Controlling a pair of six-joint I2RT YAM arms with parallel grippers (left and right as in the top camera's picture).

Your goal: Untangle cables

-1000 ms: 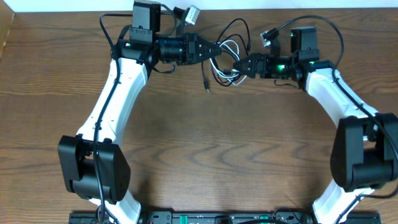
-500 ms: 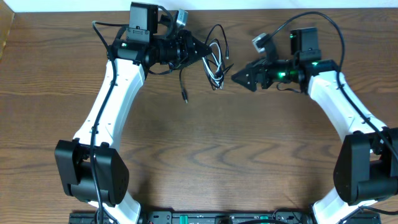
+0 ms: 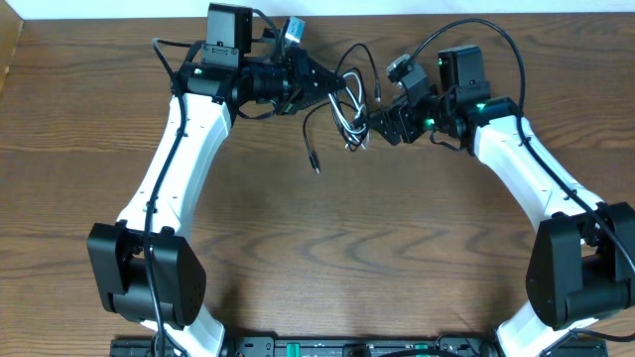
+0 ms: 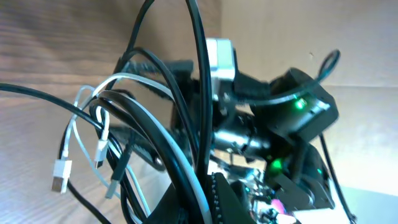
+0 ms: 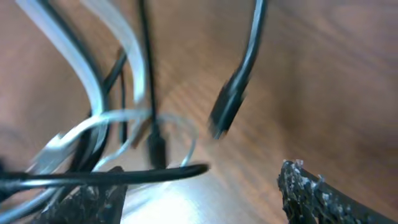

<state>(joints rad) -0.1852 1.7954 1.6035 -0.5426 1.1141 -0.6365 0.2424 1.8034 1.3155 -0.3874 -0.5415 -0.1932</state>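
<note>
I'm at the pulling-apart step: my left gripper (image 3: pixel 331 88) is clenched on the cables (image 3: pixel 349 114), holding the tangle near the far edge of the table (image 3: pixel 317 248) between the two arms, with one black plug (image 3: pixel 316 165) trailing loose toward me. My right gripper (image 3: pixel 375 123) is right at the bundle with its jaws spread, and in the right wrist view a black cord (image 5: pixel 124 176) lies across between the fingers (image 5: pixel 323 193), not pinched. Next, I judge, I should close on that one strand alone, clear of the white cable (image 4: pixel 87 118), and draw it gently away from the left gripper.
</note>
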